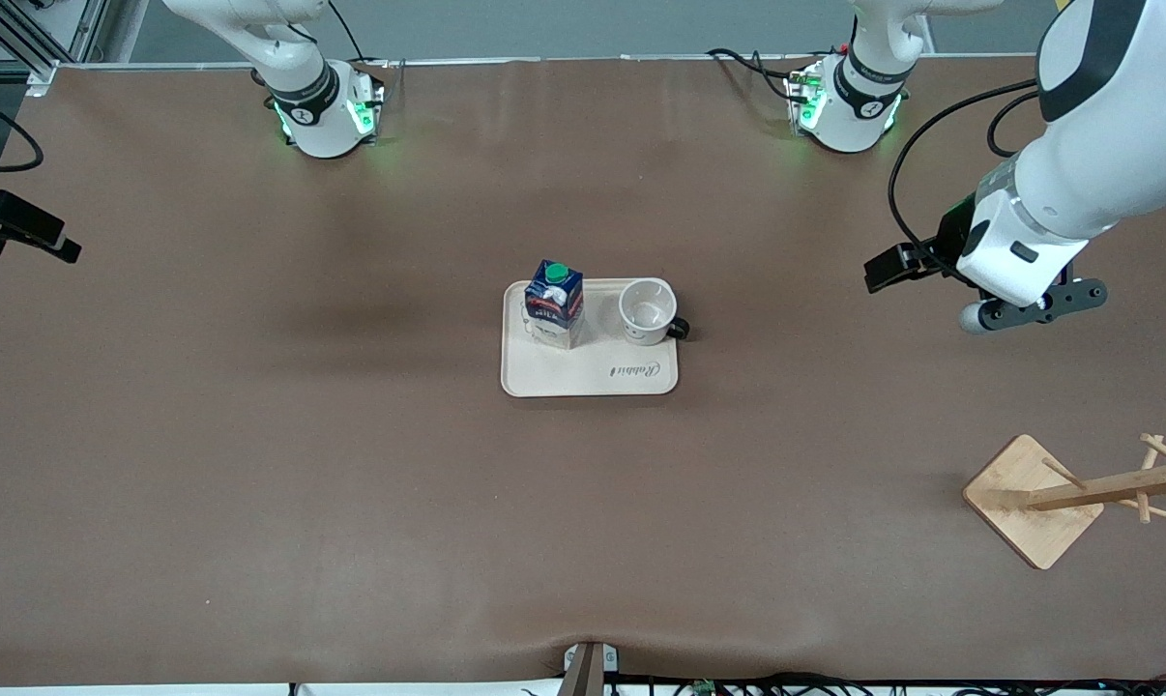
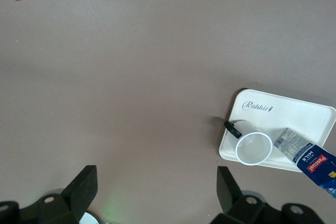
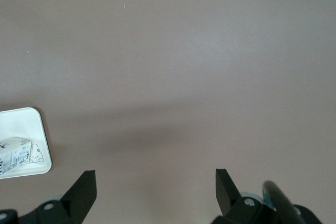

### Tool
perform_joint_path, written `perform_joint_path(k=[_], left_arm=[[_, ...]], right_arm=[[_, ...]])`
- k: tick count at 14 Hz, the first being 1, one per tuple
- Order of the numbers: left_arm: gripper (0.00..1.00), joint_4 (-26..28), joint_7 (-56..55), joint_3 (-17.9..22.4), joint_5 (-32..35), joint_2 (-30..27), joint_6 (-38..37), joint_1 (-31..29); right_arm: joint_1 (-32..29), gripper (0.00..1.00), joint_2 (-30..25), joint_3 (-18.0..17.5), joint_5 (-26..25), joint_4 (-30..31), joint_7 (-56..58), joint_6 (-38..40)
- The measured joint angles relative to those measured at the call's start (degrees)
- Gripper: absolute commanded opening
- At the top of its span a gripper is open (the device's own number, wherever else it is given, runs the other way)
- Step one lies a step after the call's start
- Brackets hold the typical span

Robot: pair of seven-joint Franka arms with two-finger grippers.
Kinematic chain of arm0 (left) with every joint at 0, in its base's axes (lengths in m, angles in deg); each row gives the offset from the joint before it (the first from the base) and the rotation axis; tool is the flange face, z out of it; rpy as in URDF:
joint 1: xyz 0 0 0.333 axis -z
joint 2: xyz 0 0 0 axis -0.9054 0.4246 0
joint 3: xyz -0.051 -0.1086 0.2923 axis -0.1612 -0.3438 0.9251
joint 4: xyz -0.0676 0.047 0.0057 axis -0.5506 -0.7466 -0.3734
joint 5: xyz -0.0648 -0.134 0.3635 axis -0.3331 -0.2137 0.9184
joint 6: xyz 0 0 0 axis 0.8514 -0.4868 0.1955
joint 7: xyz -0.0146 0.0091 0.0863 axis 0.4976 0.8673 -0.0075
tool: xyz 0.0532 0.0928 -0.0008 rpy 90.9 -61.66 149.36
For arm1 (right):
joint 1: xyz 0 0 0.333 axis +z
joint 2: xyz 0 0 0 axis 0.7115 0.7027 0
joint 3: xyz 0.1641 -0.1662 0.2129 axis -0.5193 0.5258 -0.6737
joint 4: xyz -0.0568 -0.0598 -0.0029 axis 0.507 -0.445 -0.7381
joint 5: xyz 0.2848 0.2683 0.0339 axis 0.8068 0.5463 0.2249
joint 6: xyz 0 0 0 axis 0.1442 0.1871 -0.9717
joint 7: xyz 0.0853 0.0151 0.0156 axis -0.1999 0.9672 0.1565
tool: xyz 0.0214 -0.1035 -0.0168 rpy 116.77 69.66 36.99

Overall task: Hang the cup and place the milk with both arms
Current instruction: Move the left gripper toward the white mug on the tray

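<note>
- My left arm (image 1: 1095, 145) reached in from its base over the desk (image 1: 254, 435) at its own end, forearm angled downward.
- My left gripper (image 2: 156, 195) hung in the air over bare desk, jaws spread wide, holding nothing.
- My right arm (image 1: 283, 58) showed only its base, lower links and gripper from the front.
- My right gripper (image 3: 156, 192) hovered over bare desk, jaws wide apart and empty.

1. Both arms are glossy white with black joint bands.
2. The right base (image 1: 324, 111) and left base (image 1: 846, 108) glow green.
3. Black cables loop along the left arm (image 1: 1076, 184).
4. The wrist views show black, wedge-shaped fingers (image 2: 84, 184).
</note>
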Motion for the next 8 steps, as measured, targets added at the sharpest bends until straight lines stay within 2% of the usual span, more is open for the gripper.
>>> perform_joint_path(k=[4,8], left_arm=[[1.0,1.0,-6.6,-0.2,0.0,1.3,2.1,3.2],[1.0,8.1,-20.5,-0.5,0.0,2.8,11.8,11.2]], right_arm=[[0.0,1.0,0.0,0.0,0.0,0.0,0.0,0.0],[0.0,1.0,0.0,0.0,0.0,0.0,0.0,0.0]])
